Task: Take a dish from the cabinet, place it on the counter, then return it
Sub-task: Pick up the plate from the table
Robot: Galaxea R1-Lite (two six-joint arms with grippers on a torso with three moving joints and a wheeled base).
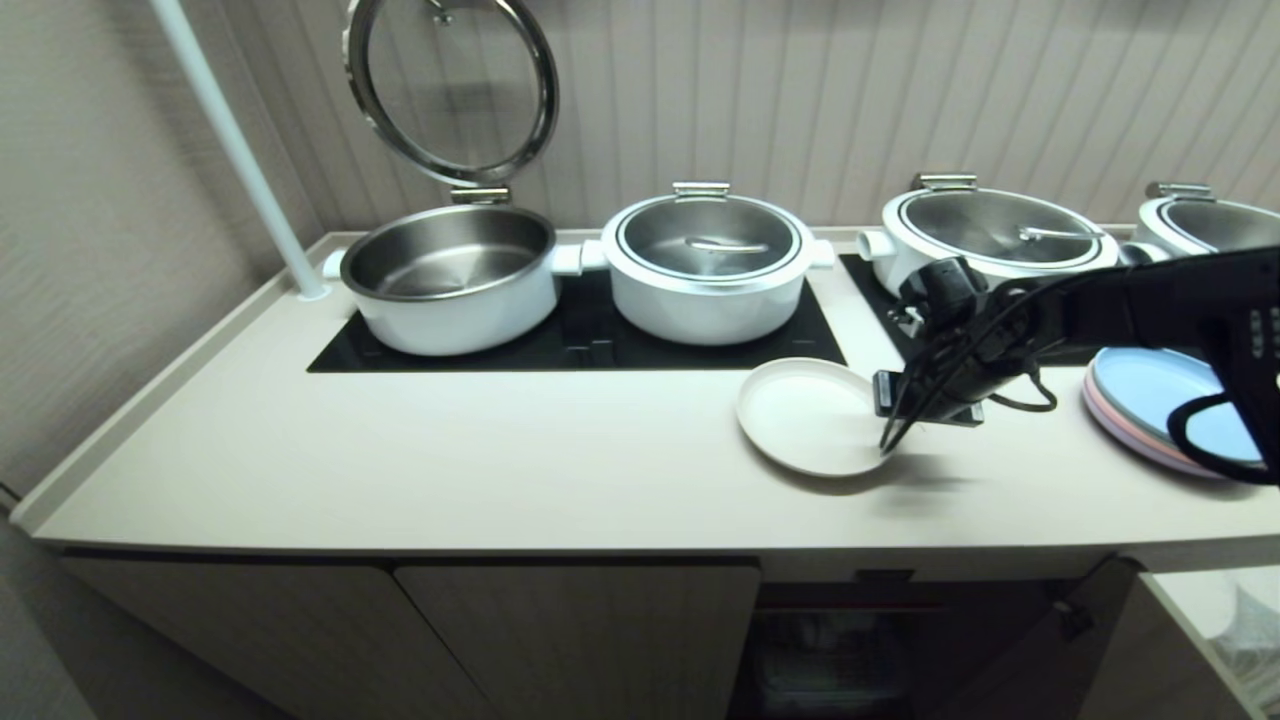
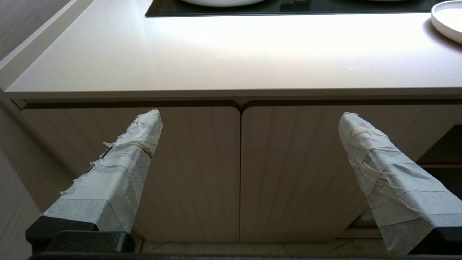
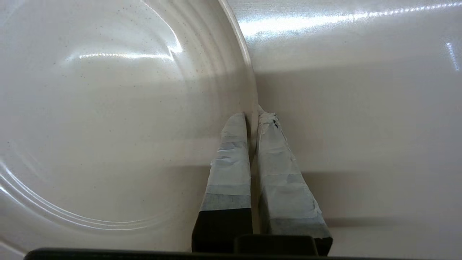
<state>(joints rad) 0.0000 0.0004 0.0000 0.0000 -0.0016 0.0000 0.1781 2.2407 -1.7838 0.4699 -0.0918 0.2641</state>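
The cream-white dish (image 1: 805, 415) lies flat on the counter (image 1: 450, 450), just in front of the black cooktop. My right gripper (image 1: 888, 440) reaches in from the right and is shut on the dish's right rim. In the right wrist view the rim of the dish (image 3: 108, 108) runs between the two taped fingers of that gripper (image 3: 252, 115), over the counter (image 3: 361, 108). My left gripper (image 2: 251, 115) hangs open and empty below the counter's front edge, facing the cabinet's (image 2: 288, 173) closed ribbed doors. The dish's edge (image 2: 449, 20) shows there too.
Several white pots stand on the cooktop (image 1: 580, 340), the leftmost (image 1: 450, 280) with its lid raised. Stacked pastel plates (image 1: 1150, 400) lie under my right arm. A white pole (image 1: 235, 150) rises at the back left. The cabinet (image 1: 580, 630) has an open dark bay (image 1: 850, 650) below the dish.
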